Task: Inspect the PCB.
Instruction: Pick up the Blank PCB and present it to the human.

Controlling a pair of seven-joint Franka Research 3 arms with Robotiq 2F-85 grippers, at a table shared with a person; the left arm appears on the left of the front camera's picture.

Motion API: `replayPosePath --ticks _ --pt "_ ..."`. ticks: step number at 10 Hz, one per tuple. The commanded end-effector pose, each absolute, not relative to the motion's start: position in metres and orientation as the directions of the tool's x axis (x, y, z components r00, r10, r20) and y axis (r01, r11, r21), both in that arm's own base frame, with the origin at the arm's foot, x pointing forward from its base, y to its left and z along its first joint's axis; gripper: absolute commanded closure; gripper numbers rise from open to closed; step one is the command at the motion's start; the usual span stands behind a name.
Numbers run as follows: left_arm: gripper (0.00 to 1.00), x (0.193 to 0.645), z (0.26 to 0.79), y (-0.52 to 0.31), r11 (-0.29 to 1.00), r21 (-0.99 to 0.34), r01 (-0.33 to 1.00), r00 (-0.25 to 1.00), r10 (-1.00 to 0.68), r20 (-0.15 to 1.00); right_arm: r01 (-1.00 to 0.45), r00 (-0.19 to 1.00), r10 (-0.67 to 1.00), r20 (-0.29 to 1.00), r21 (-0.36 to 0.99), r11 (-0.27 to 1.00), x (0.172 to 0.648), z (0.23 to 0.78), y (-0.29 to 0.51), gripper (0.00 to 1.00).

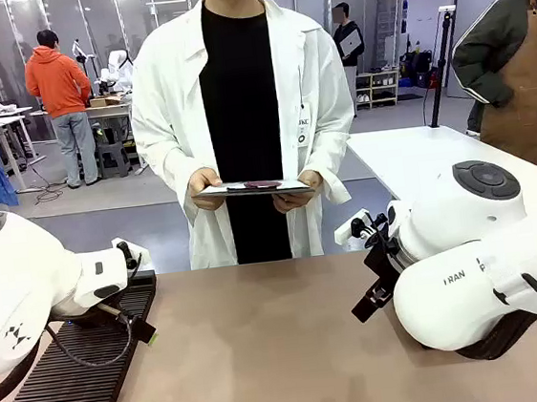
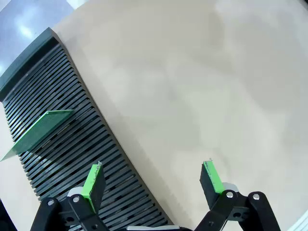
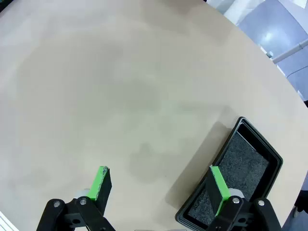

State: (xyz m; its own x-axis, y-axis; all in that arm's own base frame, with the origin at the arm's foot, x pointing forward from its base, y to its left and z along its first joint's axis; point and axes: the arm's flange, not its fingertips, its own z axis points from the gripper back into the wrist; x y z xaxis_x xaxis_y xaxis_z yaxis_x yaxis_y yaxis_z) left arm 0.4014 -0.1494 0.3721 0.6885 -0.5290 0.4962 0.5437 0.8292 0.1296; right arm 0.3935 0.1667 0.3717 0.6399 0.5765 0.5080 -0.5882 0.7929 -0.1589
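2 spread wide, empty: left end effector (image 2: pixel 153 166), right end effector (image 3: pixel 159 169); PCB (image 2: pixel 41 130) standing in slotted rack (image 2: pixel 72 91).

Table (image 1: pixel 265 345) centre bare; slotted rack (image 1: pixel 67 385) left, tray (image 3: pixel 240 168) right.

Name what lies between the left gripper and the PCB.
Empty slots of the black slotted rack and a strip of bare table lie between the left gripper and the PCB, as the left wrist view shows.

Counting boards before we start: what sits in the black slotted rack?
One green PCB stands tilted in the slots of the rack. The left gripper covers part of its near end.
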Motion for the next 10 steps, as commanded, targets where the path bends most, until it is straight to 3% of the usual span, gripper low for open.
replayPosePath --ticks 1,10 --pt "0.00 0.4013 0.3721 -0.1496 0.829 0.130 0.544 0.688 -0.529 0.496 -0.588 0.640 0.577 0.508 -0.159 0.793 0.3935 0.3717 0.1667 0.00" --pt "0.00 0.4013 0.3721 -0.1496 0.829 0.130 0.544 0.688 -0.529 0.496 -0.588 0.640 0.577 0.508 -0.159 0.793 0.3935 0.3717 0.1667 0.00"
